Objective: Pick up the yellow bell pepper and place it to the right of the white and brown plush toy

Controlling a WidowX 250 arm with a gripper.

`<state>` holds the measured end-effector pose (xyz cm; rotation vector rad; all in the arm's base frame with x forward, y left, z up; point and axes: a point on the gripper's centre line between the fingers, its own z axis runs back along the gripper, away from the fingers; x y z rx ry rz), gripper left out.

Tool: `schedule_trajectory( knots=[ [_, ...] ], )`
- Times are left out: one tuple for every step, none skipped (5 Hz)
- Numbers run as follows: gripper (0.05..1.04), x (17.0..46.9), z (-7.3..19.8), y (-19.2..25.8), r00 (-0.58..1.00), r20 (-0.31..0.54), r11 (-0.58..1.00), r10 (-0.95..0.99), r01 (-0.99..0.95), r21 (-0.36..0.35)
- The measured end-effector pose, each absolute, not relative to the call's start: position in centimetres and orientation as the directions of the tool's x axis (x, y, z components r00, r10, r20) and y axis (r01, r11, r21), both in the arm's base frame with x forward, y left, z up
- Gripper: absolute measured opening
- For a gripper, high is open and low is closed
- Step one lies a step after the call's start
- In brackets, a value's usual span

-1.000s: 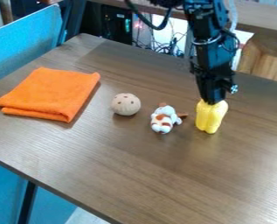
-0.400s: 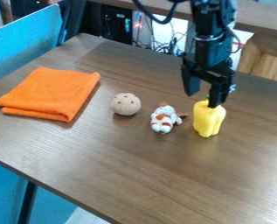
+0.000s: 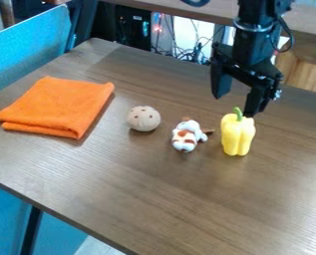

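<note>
Here's the yellow pepper (image 3: 238, 137), upright at three o'clock on the surface (image 3: 167, 199), and right behind it the gripper (image 3: 235, 106) points down, fingers spread wide, nothing between them! One tip is right by the pepper's top; whether they touch, I can't tell. From there the arm (image 3: 254, 40) climbs to the edge at one o'clock.

And look at the change: the fingers were round the pepper, now they're apart and further back, with the green stem (image 3: 238, 113) in full view! The plush toy (image 3: 186, 137) hasn't budged near the centre, nor the ball (image 3: 143, 118) beyond, nor the orange cloth (image 3: 59, 105) towards ten.
</note>
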<state>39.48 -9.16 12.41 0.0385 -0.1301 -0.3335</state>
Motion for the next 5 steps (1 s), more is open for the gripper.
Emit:
schedule_trajectory(
  knots=[
    [1.010,36.8,13.4,-7.3,0.963,0.047,0.963,-0.264,0.260,0.074],
    [1.010,34.0,13.3,-3.2,0.986,-0.019,0.984,-0.163,0.164,0.073],
    [1.010,31.0,12.7,0.6,0.993,-0.058,0.990,-0.105,0.110,0.088],
    [1.010,29.6,12.4,3.3,0.993,-0.066,0.987,-0.096,0.103,0.121],
    [1.010,27.9,11.2,8.2,0.998,-0.047,0.990,-0.043,0.049,0.135]
  ],
)
